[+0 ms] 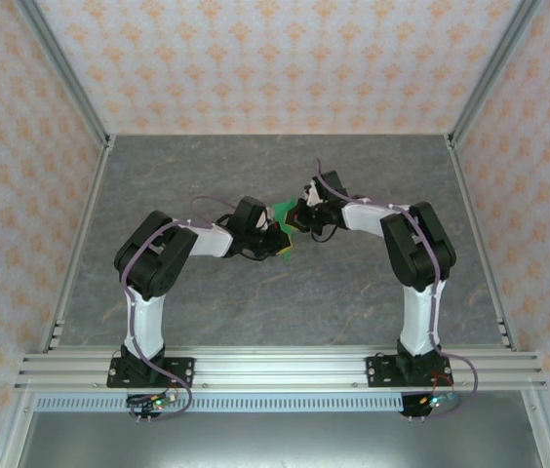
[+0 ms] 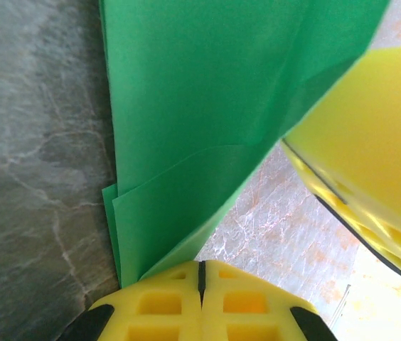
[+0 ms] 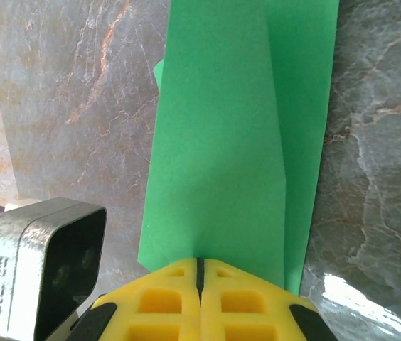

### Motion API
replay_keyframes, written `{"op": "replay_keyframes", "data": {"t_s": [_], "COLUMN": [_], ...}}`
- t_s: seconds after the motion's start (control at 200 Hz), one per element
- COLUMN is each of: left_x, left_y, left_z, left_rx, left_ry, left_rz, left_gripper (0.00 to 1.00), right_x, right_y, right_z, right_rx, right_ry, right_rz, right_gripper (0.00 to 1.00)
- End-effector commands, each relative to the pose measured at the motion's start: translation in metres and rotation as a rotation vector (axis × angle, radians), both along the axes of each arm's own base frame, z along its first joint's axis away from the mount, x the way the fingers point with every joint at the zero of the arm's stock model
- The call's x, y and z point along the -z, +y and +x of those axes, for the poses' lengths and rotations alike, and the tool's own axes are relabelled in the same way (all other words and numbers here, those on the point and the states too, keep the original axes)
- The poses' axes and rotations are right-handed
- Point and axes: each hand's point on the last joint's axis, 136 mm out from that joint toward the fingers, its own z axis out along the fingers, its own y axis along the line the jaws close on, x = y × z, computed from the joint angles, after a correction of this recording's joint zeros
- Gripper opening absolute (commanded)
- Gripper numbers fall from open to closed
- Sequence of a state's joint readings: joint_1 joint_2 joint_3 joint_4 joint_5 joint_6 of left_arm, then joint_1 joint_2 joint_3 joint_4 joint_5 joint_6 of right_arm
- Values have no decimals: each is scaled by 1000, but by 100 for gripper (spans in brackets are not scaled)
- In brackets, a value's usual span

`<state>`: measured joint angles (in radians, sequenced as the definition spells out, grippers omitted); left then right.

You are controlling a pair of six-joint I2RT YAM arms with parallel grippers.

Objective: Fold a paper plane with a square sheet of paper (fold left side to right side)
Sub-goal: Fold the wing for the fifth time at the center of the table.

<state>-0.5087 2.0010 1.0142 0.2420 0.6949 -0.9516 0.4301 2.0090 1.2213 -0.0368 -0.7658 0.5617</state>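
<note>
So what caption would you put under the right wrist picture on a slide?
Right gripper shut on the folded green paper, grey marbled table behind.

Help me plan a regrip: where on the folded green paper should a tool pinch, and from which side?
Probably an end edge where layers overlap, approached edge-on so it closes on the flat faces. The folded green paper is thin and layered; the left tool and right tool pinch opposite ends this way.

Black-jointed white arms [image 1: 138, 322], purple cables [image 1: 204, 201], yellow tool fingers [image 2: 151, 305].
</note>
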Motion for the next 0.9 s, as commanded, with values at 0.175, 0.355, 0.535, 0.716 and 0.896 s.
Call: {"op": "replay_keyframes", "data": {"t_s": [0.175,0.355,0.535,0.716,0.896], "left_x": [60,62,69,73,74], "left_y": [31,34,41,43,43], "left_z": [-34,-35,-39,-40,-42], "left_rx": [-37,-40,-48,-53,-52], "left_ry": [193,203,234,248,255], "left_rz": [192,203,219,221,223], "left_gripper": [0,0,0,0,0], "right_x": [23,33,40,41,41], "right_y": [3,-5,-19,-24,-32], "right_z": [3,10,24,35,49], "right_rx": [-28,-57,-53,-49,-31], "right_ry": [4,-36,-63,-76,-82], "right_rz": [-41,-141,-203,-219,-229], "right_gripper": [0,0,0,0,0]}}
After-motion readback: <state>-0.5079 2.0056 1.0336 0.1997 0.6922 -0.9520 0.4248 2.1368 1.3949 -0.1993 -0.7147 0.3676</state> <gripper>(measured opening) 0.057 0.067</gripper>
